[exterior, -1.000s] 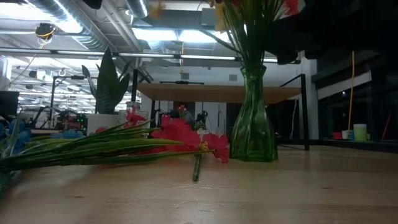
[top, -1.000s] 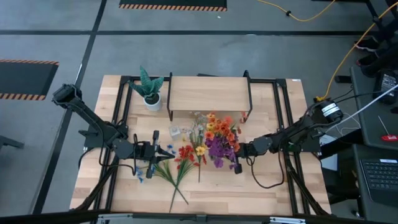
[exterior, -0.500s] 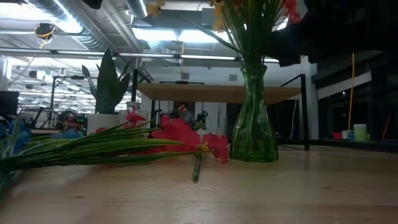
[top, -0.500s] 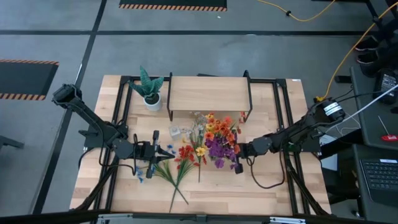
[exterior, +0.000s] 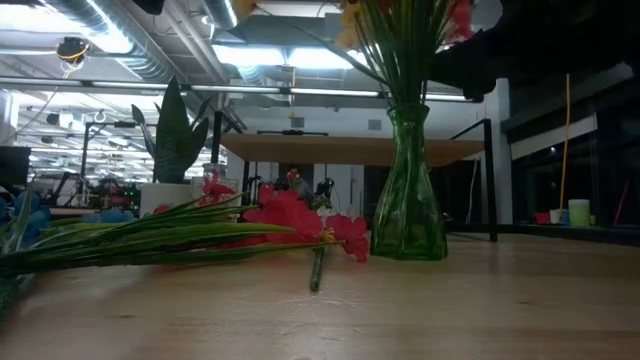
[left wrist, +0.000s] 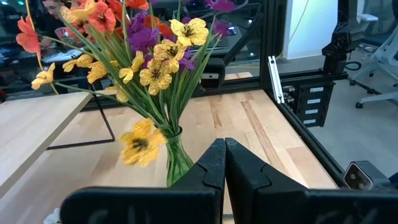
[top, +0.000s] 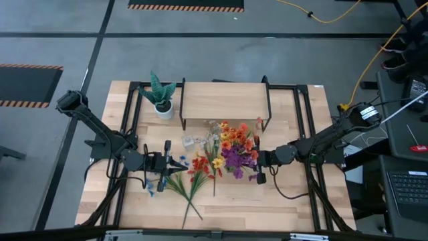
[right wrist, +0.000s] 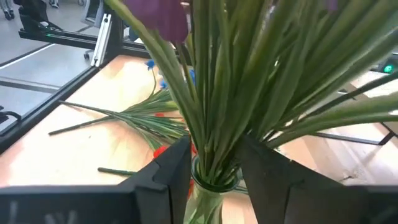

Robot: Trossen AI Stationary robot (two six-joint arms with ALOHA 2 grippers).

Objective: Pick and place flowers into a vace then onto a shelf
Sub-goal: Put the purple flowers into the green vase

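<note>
The right gripper [top: 258,161] has its two fingers [right wrist: 171,171] part open around the neck of the green glass vase [exterior: 408,190], one finger on either side, just under the rim where the stalks fan out. Since a second ago the vase in the low view has shifted slightly sideways and the dark mass of the arm above it has moved, while in the high view the right arm's elbow has swung outward toward the table's right edge and the bouquet has edged toward the shelf [top: 224,100]. The vase stands upright with its base on or just at the table [top: 294,201], in front of the shelf. The right arm stretches low from the table's right side toward the middle.

The flowers [top: 234,144] in the vase are orange, yellow, red and purple. More stems [top: 190,177] with red and blue blooms lie flat on the table near the left gripper [top: 175,163], whose fingers [left wrist: 211,168] are pressed together and hold nothing; that arm waits low on the left side. A potted plant [top: 160,97] stands by the shelf's left end.
</note>
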